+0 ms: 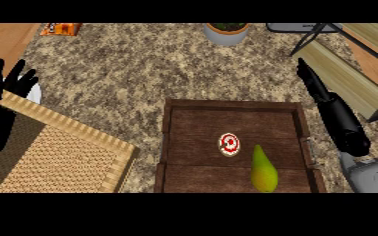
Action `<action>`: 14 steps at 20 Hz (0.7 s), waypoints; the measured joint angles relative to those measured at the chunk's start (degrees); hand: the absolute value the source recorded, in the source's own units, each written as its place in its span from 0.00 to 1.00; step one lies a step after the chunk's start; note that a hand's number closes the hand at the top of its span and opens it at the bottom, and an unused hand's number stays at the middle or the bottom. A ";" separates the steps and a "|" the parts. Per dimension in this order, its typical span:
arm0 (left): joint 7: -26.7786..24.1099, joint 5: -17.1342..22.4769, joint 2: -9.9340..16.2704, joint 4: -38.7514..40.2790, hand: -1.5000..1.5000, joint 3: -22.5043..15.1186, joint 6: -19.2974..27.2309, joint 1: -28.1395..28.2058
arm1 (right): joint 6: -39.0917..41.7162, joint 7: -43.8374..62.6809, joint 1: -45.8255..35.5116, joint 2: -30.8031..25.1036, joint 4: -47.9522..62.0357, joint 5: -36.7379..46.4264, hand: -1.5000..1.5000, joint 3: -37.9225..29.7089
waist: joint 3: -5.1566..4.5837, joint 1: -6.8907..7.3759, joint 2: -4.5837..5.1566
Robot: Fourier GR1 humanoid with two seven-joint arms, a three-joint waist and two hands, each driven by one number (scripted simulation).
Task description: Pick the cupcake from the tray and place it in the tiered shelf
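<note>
Your right hand (334, 111) has fingers straight, holding nothing, just outside the tray's (171, 145) right rim. Left hand (16, 82) rests spread at the left edge. Cupcake (229, 144) sits mid-tray, pear (263, 170) just beside it, bare counter (140, 70) ahead.

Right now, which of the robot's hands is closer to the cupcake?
The right hand. It hangs just past the wooden tray's right rim, up-right of the cupcake. The left hand rests open at the far left edge.
</note>
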 measured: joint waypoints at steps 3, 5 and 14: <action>-0.46 0.69 3.94 -1.82 0.50 -0.24 4.43 -2.55 | 3.96 -0.80 -4.47 1.74 2.06 -2.02 1.00 -0.24 | 0.74 0.06 -0.29; 0.88 0.91 5.21 -1.26 0.50 -2.84 3.73 -3.46 | 6.72 -0.97 -8.92 3.56 2.84 -4.00 1.00 0.28 | 0.77 0.43 0.07; 3.95 5.36 6.81 -0.86 0.50 -9.67 4.77 -5.49 | 15.56 2.98 -15.75 10.93 11.31 -17.29 0.00 -2.69 | 0.90 0.33 0.50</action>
